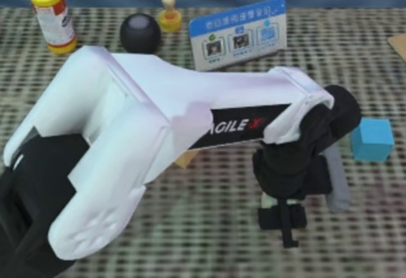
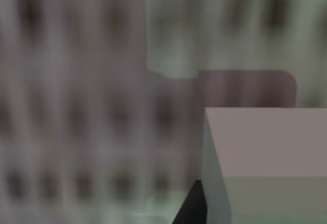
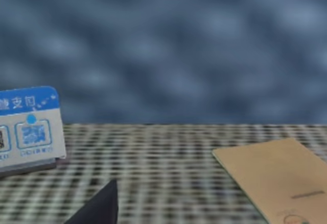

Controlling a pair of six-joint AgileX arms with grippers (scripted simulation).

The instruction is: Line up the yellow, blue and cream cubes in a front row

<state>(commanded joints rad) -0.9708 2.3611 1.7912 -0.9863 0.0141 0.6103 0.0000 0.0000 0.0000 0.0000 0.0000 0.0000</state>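
Woven grey-and-tan matting covers the desk (image 1: 209, 240), with a mottled blue backdrop behind it. Take the blue-and-white standing sign card (image 1: 239, 35) as the landmark. My left arm, white with a black wrist, stretches out in front of that card, and the left gripper (image 1: 283, 218) hangs low over the desk, well in front and a touch right of it. Something pale shows between the jaws, and the left wrist view has a pale cream matte cube (image 2: 265, 165) right up against the lens, but how the jaws stand I cannot tell. The bright blue matte cube (image 1: 372, 139) sits on the desk well to the card's right and nearer the front. A sliver of mustard-yellow cube (image 1: 186, 159) peeks out under the arm, in front of the card. Left of the card: a black ball (image 1: 140, 33), a small yellow wooden peg figure (image 1: 169, 13) and a white-capped yellow bottle (image 1: 52, 14). A tan booklet (image 3: 281, 175) lies far right. The right gripper is out of sight but for a black fingertip in the right wrist view.
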